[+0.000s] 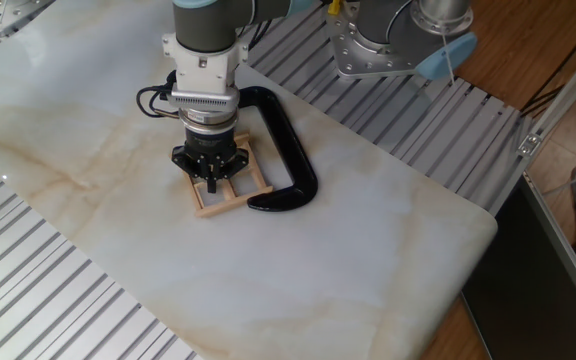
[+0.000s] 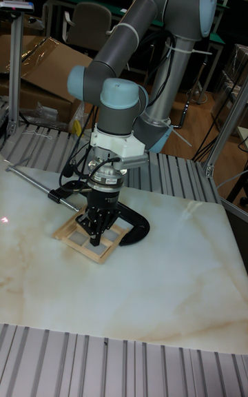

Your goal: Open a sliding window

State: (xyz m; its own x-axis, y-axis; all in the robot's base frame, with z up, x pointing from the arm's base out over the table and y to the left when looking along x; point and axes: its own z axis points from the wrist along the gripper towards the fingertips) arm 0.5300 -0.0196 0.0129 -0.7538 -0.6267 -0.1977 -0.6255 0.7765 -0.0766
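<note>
The sliding window is a small light-tan wooden frame with thin crossbars, lying flat on the marble tabletop. It also shows in the tall fixed view as the window. My gripper points down at a slight tilt over the window's middle. Its fingers are drawn together into one narrow tip, and the gripper touches or nearly touches the crossbars inside the frame. The gripper body hides the far half of the window in the fixed view. I see nothing held between the fingers.
A glossy black C-shaped clamp curves around the window's right and far sides, touching the frame. A thin metal rod lies at the back left. Ribbed metal panels border the marble slab, whose right edge drops off.
</note>
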